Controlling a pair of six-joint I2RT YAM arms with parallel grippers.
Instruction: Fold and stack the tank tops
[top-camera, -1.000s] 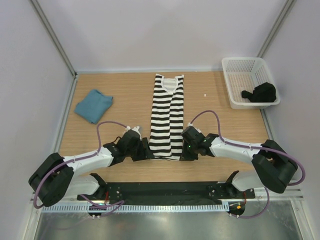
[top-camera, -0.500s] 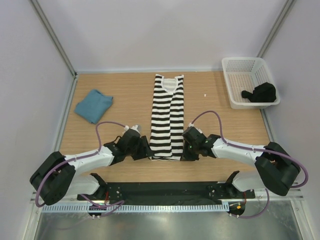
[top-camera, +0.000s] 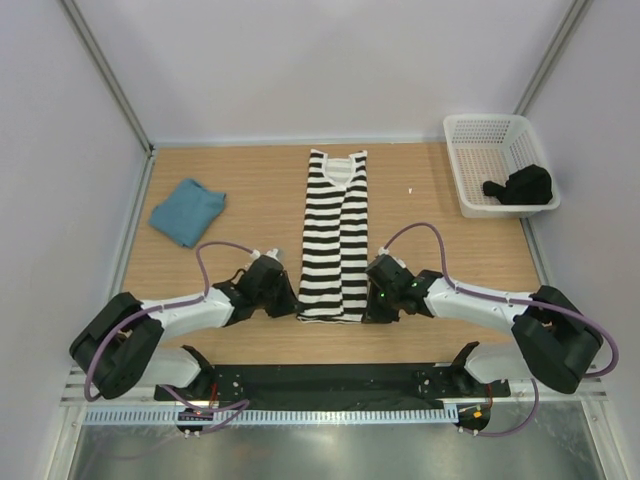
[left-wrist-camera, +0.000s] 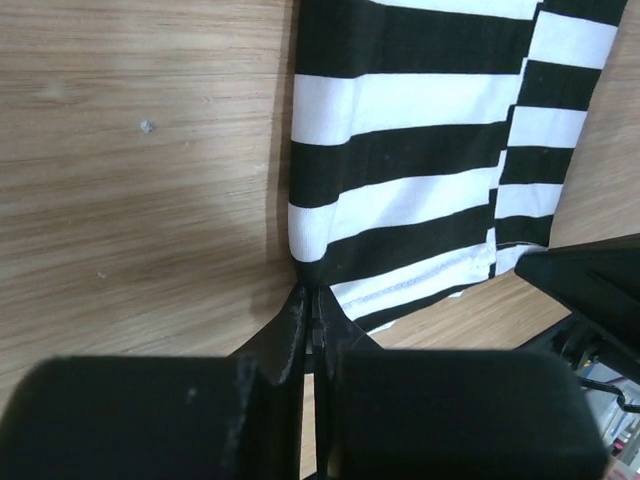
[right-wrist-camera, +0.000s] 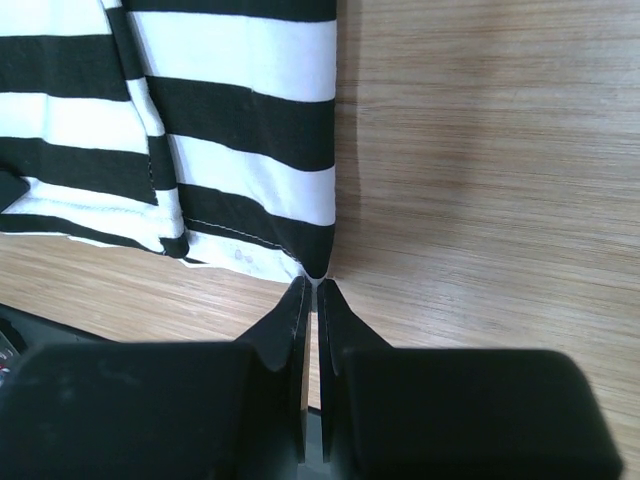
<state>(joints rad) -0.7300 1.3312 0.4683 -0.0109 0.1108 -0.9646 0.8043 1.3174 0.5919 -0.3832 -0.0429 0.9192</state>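
Striped tank top (top-camera: 335, 235) is laid flat down the middle of the tabletop (top-camera: 250, 190), folded lengthwise into a narrow strip. The neckline is at the far end and the hem at the near end, close to the arm bases.

Left gripper (left-wrist-camera: 308, 292) is seen low at the near left corner of the strip. Its fingers are pressed together and the corner of the striped cloth is pinched between the tips.

Right gripper (right-wrist-camera: 310, 284) is placed likewise at the near right corner. Its fingers are closed and the very corner of the hem is caught between them.

Teal tank top (top-camera: 187, 211) is found folded into a small bundle on the left side of the tabletop, well apart from the striped one.

White mesh basket (top-camera: 462, 170) is noted at the far right corner. A black item (top-camera: 520, 186) is lying inside it.
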